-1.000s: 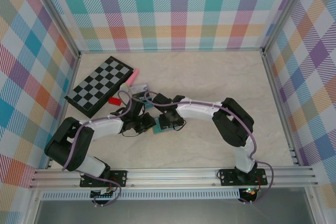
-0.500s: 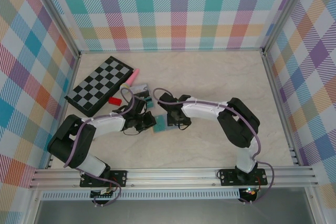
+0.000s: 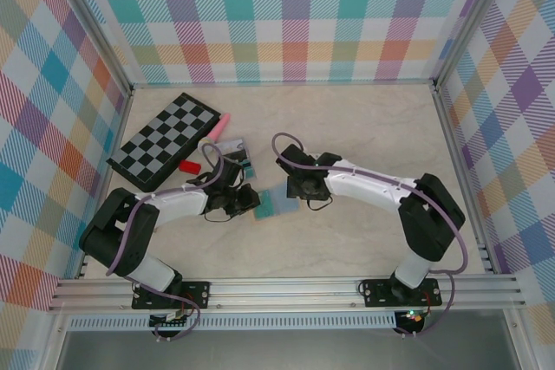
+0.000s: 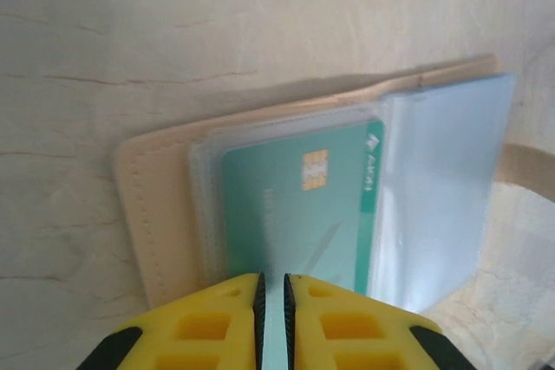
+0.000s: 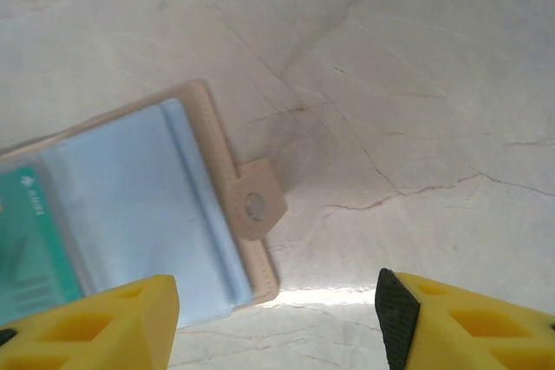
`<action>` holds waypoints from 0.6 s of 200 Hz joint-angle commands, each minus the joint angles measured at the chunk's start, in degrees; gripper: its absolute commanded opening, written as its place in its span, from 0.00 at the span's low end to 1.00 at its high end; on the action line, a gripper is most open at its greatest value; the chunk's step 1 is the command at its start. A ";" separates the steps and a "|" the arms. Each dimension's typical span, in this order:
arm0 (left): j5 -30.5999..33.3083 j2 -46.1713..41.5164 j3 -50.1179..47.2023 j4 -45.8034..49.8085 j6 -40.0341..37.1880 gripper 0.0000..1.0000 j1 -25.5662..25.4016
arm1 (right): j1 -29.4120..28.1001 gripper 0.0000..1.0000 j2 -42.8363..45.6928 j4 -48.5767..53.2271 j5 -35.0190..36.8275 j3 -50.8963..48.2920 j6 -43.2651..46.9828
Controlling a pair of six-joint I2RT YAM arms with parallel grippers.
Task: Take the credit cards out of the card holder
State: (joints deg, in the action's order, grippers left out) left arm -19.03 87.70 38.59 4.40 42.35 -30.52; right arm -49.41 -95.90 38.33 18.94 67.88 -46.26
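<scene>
Card holder open flat, near sleeve edge pinched in almost-closed left gripper, likely as anchor. Right gripper spread wide, empty, above snap tab, seemingly awaiting credit card.

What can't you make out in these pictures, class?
Print on the green card: left wrist view, blurred, too small.
Near edge of the card holder: left wrist view, behind the left gripper.
Packet beside the chessboard: top view, too small, partly under the left arm.
</scene>
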 commanded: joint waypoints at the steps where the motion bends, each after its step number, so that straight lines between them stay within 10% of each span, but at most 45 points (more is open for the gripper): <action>1: -1.06 -0.62 2.85 2.25 -2.43 0.18 -1.50 | 0.79 0.63 3.01 -4.67 -4.54 -1.49 3.10; 73: 8.85 -7.09 0.31 7.24 0.34 0.17 -0.18 | 3.94 0.50 -0.22 -19.15 -34.65 -4.42 12.99; 120: 5.95 -8.03 -2.57 4.45 1.92 0.14 1.39 | 4.33 0.32 -6.97 -16.15 -36.68 -0.76 14.21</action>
State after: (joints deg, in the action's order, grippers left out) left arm -12.36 80.27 37.26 9.28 43.07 -29.80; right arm -45.54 -99.88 21.96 -13.43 64.53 -34.00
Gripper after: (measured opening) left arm 0.147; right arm 0.342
